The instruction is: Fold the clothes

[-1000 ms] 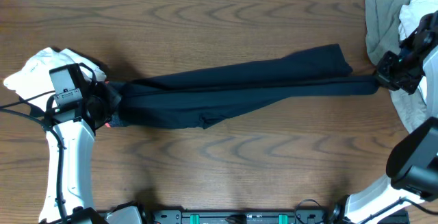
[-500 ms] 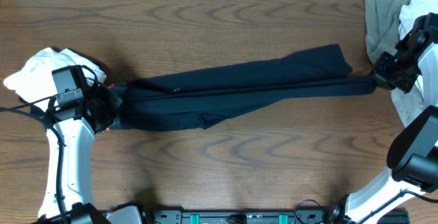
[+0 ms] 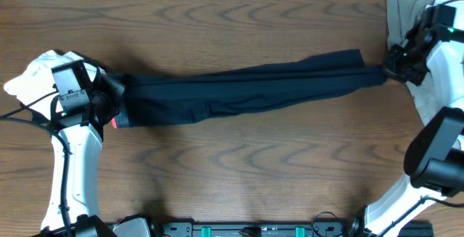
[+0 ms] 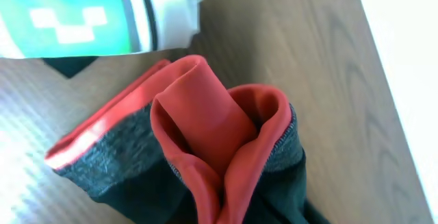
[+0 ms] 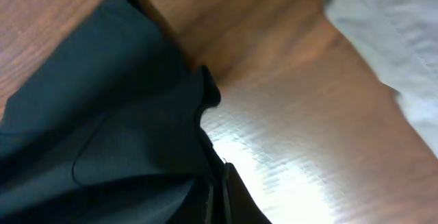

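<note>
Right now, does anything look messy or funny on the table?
The trousers lie stretched long, but their waistband, at the left gripper, is scrunched and folded in on itself, red-orange lining showing.

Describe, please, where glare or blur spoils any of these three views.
Overhead: evenly lit and sharp across the trousers. Left wrist: the red-orange waistband is close and slightly soft. Right wrist: strong glare on the table, and the dark fabric shows little detail.
</note>
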